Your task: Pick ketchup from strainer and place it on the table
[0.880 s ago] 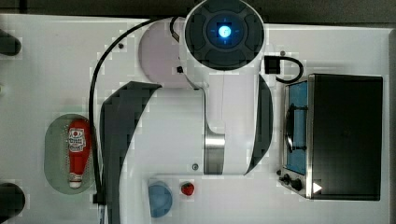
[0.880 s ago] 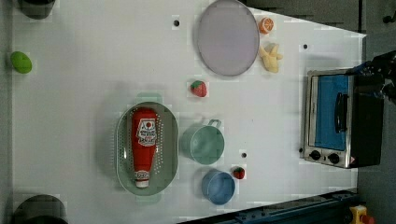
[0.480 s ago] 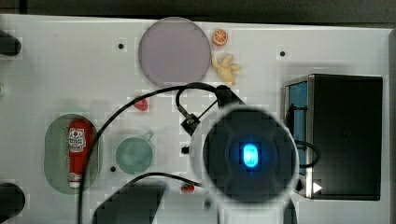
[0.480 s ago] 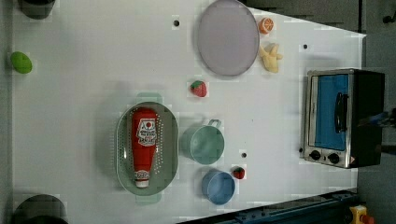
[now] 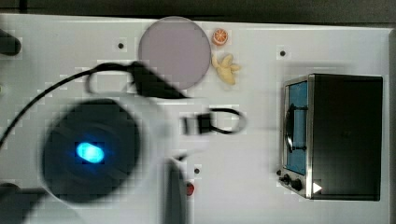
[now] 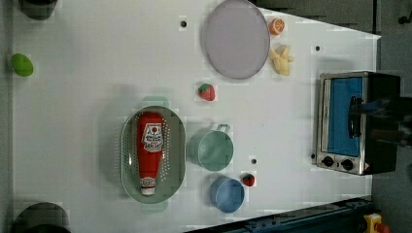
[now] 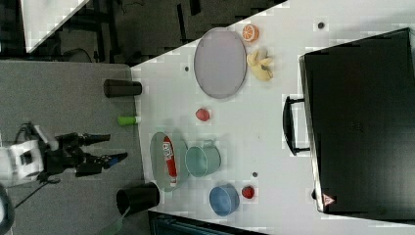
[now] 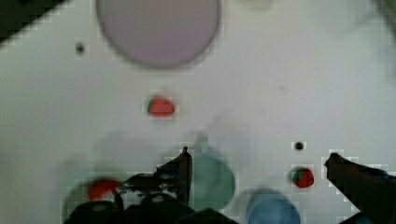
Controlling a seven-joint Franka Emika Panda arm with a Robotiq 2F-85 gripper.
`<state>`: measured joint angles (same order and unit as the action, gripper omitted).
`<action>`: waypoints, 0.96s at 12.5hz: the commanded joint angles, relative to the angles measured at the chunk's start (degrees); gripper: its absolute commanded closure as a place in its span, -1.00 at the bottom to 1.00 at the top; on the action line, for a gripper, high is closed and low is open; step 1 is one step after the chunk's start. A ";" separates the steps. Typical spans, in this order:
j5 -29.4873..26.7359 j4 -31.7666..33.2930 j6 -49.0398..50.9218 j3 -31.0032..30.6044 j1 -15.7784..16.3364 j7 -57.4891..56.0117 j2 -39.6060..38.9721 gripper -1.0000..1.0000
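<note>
- On the left view's left half of the bench (image 6: 97, 58), the ketchup (image 6: 149, 150) lay in the strainer (image 6: 128, 160).
- Beside it stood the green cup (image 6: 214, 151); a careless descent might clip it.
- The end effector (image 8: 257, 163) hung spread.
</note>
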<state>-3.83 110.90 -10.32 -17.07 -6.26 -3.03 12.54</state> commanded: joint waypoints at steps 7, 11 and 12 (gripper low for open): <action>-0.38 5.42 -16.84 -22.08 3.41 5.66 -11.78 -1.00; 0.97 12.10 -31.26 -26.95 3.63 5.76 -18.60 -1.00; 2.68 13.60 -35.57 -27.19 3.81 5.81 -20.54 -1.00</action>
<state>-0.47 122.42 -43.90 -46.47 -1.57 -0.23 -5.88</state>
